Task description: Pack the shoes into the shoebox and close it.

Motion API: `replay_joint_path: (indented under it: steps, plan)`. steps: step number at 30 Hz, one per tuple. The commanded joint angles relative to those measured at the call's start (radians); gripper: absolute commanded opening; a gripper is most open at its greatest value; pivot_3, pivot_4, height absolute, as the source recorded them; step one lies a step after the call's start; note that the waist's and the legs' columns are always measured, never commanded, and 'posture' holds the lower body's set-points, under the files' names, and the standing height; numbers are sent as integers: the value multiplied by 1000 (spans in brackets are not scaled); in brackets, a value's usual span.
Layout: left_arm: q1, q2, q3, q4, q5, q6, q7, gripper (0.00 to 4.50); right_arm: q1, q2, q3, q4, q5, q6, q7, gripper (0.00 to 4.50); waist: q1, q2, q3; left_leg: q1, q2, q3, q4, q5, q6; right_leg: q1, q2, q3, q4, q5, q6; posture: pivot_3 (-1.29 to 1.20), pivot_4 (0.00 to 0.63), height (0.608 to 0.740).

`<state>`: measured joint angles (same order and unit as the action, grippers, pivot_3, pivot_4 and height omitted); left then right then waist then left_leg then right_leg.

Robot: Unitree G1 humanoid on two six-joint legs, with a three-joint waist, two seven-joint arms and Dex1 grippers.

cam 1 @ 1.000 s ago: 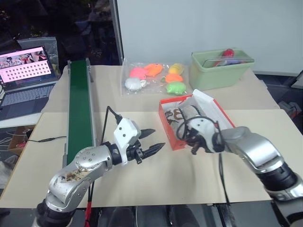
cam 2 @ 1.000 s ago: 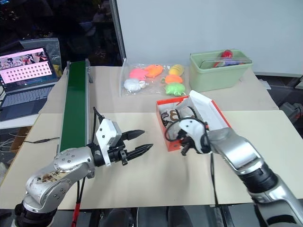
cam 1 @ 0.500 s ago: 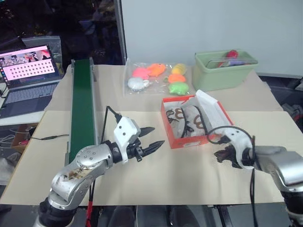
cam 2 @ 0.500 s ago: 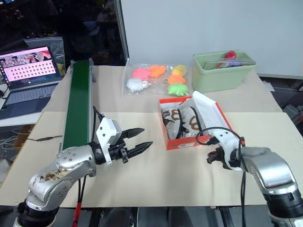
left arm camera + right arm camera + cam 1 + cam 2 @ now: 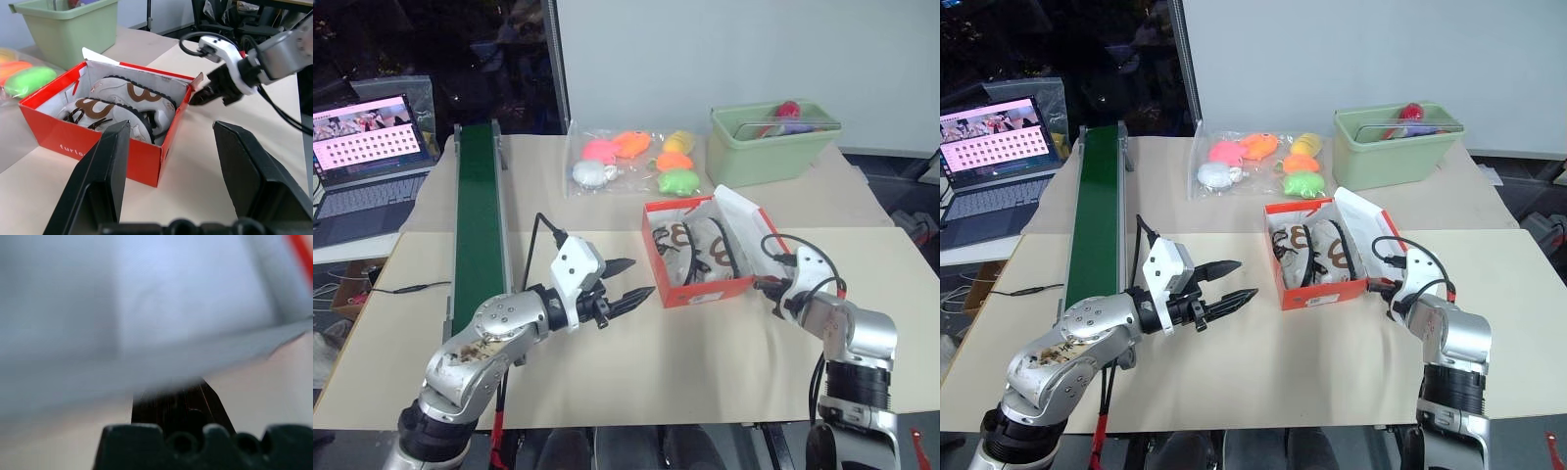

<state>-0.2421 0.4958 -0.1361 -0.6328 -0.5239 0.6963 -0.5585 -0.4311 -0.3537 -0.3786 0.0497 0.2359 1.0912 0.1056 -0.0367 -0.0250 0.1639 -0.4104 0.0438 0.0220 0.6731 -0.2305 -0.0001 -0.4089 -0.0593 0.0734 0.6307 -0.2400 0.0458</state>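
Observation:
The orange-red shoebox (image 5: 690, 291) stands open in the middle of the table, its white-lined lid (image 5: 745, 227) leaning up and out on the right side. Both whitish shoes (image 5: 128, 105) with dark laces lie inside it, side by side. My left gripper (image 5: 633, 280) hovers open and empty to the left of the box, pointing at it. My right gripper (image 5: 770, 287) is shut and empty, low by the box's front right corner, just outside the lid. In the right wrist view its shut fingertips (image 5: 178, 401) sit close to a pale surface.
A green conveyor belt (image 5: 475, 220) runs along the left, with a laptop (image 5: 367, 142) beyond it. At the back lie a clear bag of coloured squishy toys (image 5: 631, 162) and a pale green bin (image 5: 771, 145). The table's front edge lies just below both arms.
My right gripper has swung from in front of the box round to its right side, beside the lid, rolling as it went. The left gripper has stayed put.

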Motion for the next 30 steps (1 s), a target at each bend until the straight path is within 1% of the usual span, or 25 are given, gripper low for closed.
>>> replay_joint_path:
  steps: [1, 4, 7, 10, 12, 16, 19, 23, 26, 30]
  plan:
    - [-8, -5, 6, -19, 4, -25, -4, 2865, -42, 4, -61, 57, -12, -85, -64, 66, -1, 0, 0, 0, 0, 0, 0, 0, 0, 0, 0, 0, 0, 0, 0, 0, 150, 729]
    - [-9, -3, 14, -18, 5, -24, -6, 2865, -90, 35, -136, 123, 17, -153, -118, 66, -2, 0, 0, 0, 0, 0, 0, 0, 0, 0, 0, 0, 1, 0, 0, 0, 150, 729]
    - [-10, 0, 18, -18, 7, -24, -8, 2865, -131, 100, -254, 151, 106, -205, -152, 66, -8, 0, 0, 0, 0, 0, 0, 0, 0, 0, 0, 0, 1, 0, 0, 0, 150, 729]
    - [-14, 3, 23, -15, 8, -26, -11, 2865, -141, 166, -328, 116, 201, -298, -139, 66, -7, 0, 0, 0, 0, 0, -1, 0, 0, 0, 0, 0, 0, 0, 0, 0, 150, 729]
    - [-16, 6, 24, -12, 9, -28, -13, 2865, -142, 199, -353, 93, 256, -338, -130, 66, -8, 0, 0, 0, 0, 0, -1, 0, 0, 0, 0, 0, 0, 0, 0, 0, 150, 729]
    - [-15, 8, 25, -19, 10, -26, -10, 2865, -156, 297, -407, 35, 453, -405, -67, 66, -11, 1, 0, 1, 1, 0, -1, 0, 0, 0, 0, 0, 1, 0, 0, 0, 150, 729]
    - [-10, 11, 26, -26, 11, -25, -8, 2865, -146, 316, -387, -13, 547, -421, -10, 66, -10, 1, 0, 1, 1, 0, -2, 0, 0, 0, 0, 0, 1, 0, 0, 0, 150, 729]
    - [-4, 14, 28, -37, 8, -20, -4, 2865, -104, 306, -305, -90, 590, -434, 81, 66, -8, 2, 0, 1, 1, 0, -2, 0, 0, -1, 0, 0, 1, 0, 0, 0, 150, 729]
    - [-1, 16, 29, -41, 7, -18, -2, 2865, -63, 271, -208, -168, 601, -426, 180, 66, -8, 2, 0, 1, 1, 0, -3, 0, 0, -1, 0, 0, 1, 0, 0, 0, 150, 729]
    - [-1, 15, 30, -41, 10, -18, 2, 2865, -15, 187, -95, -234, 608, -400, 302, 66, -9, 2, 0, 1, 1, 0, -3, 0, 0, -2, 0, 0, 1, 0, 0, 0, 150, 729]
